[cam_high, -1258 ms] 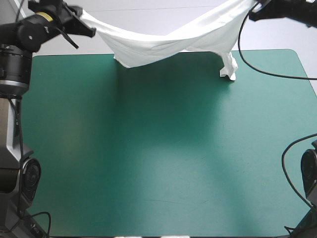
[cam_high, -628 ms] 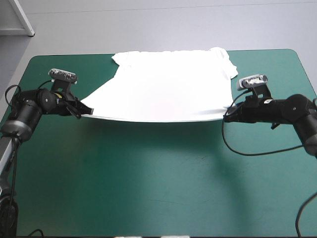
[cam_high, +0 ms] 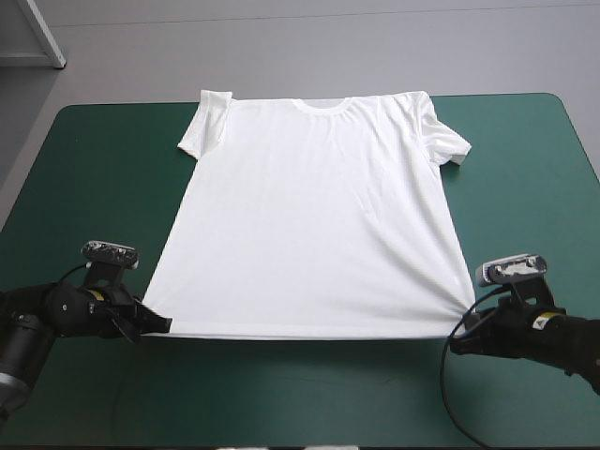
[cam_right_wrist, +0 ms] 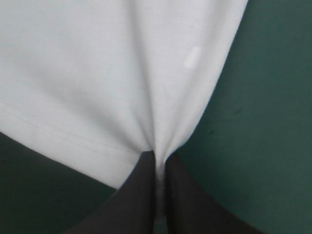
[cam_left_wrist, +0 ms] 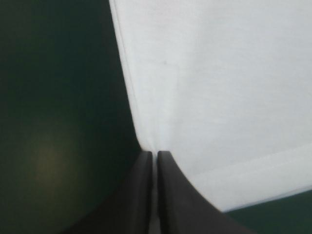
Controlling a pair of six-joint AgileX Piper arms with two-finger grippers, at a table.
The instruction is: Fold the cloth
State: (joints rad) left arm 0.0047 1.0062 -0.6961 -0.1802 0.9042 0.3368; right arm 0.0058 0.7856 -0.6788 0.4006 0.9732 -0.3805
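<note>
The white T-shirt [cam_high: 314, 216] is spread out over the teal-green table, collar toward the far edge and hem held up toward the near edge. My left gripper [cam_high: 161, 325] is shut on the hem's left corner, low over the table. My right gripper [cam_high: 459, 336] is shut on the hem's right corner. In the left wrist view the black fingers [cam_left_wrist: 141, 195] pinch the T-shirt [cam_left_wrist: 219, 87] at its corner. Seen from the right wrist, the fingers [cam_right_wrist: 183, 200] hold a gathered pleat of the T-shirt [cam_right_wrist: 107, 68], its stitched hem running off to one side.
Bare teal-green cover [cam_high: 94, 178] shows on both sides of the T-shirt and in a strip along the near edge. The sleeves reach out near the far corners.
Both grippers have drawn the T-shirt from high over the far edge down and toward the near edge. It went from hanging, to half laid, to nearly laid, hem still held up.
</note>
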